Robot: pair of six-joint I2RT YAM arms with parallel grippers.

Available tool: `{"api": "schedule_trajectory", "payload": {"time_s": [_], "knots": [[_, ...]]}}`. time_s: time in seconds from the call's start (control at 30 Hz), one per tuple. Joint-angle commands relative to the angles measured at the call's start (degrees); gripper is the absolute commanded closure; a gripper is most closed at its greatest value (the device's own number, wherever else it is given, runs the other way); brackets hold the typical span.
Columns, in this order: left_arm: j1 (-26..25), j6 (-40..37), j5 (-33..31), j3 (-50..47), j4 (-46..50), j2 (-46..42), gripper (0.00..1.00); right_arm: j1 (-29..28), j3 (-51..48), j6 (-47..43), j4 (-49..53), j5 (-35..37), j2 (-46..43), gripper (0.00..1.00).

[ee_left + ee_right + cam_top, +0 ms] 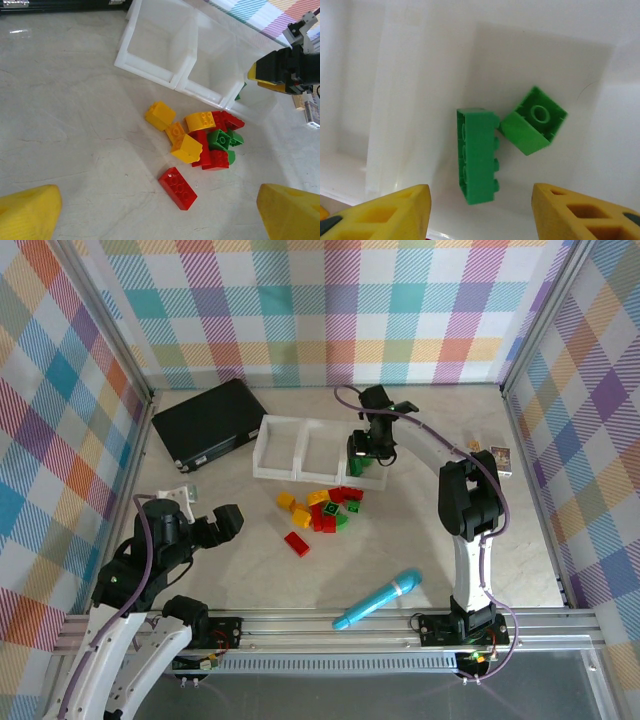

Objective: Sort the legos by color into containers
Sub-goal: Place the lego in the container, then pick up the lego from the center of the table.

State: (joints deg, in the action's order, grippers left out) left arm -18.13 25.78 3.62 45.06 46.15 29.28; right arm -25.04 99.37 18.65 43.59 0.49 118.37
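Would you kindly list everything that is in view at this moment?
white tray: one, three compartments, far centre of the table
green bricks: two, in the tray's right compartment
loose bricks: about eleven, red, yellow and green, heaped before the tray, one red apart
black case: one, far left
blue stick: one, near edge
small boxes: seemingly two, far right
left tool: one, yellow-tipped, open, over the table
right tool: one, yellow-tipped, open, over the green bricks
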Motion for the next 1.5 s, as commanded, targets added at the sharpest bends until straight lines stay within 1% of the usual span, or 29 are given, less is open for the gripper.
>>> {"api": "schedule_trajectory", "payload": {"time_s": [0.0,0.1,0.17,0.33,0.5,0.6,0.7,0.8,0.9,1.0,1.17,1.47], "knots": [[-0.4,0.4,0.9,-0.7,-1.7,0.0,0.00,0.2,-0.3,0.4,1.0,-2.0,-1.9,0.44],[-0.4,0.3,0.7,-0.6,-1.6,-0.1,0.01,0.0,-2.3,1.1,1.1,-3.4,-5.2,0.42],[-0.4,0.4,0.7,-0.6,-1.7,-0.1,0.00,-0.2,-4.4,2.6,0.9,-4.0,-7.9,0.39],[-0.4,0.3,0.7,-0.6,-1.8,0.3,0.01,-1.5,-12.5,6.0,-0.7,-4.0,-16.0,0.33],[-0.4,0.3,0.9,-0.7,-1.9,0.6,0.00,-3.5,-20.4,8.0,-2.6,-4.0,-22.2,0.33],[-0.4,0.2,1.1,-0.7,-1.9,0.7,0.00,-4.9,-23.6,9.3,-2.6,-3.6,-23.8,0.32],[-0.4,0.3,1.0,-0.6,-1.9,0.9,0.00,-6.1,-25.9,11.6,-2.2,-2.3,-24.2,0.31],[-0.4,0.3,1.1,-0.6,-2.0,1.1,0.01,-7.1,-28.4,18.4,-2.2,1.1,-24.6,0.29],[-0.4,0.2,1.0,-0.7,-2.0,1.3,0.01,-8.9,-32.9,25.4,-6.7,3.8,-25.7,0.28],[-0.4,0.2,1.1,-0.5,-1.9,1.2,0.00,-11.3,-33.5,29.0,-7.5,7.4,-24.0,0.29],[-0.4,0.2,1.2,-0.5,-1.8,1.2,0.00,-12.0,-32.8,31.7,-9.9,6.8,-19.7,0.33],[-0.4,0.2,1.4,-0.5,-1.8,1.2,0.00,-12.1,-30.4,33.7,-11.2,8.3,-15.6,0.33]]}}
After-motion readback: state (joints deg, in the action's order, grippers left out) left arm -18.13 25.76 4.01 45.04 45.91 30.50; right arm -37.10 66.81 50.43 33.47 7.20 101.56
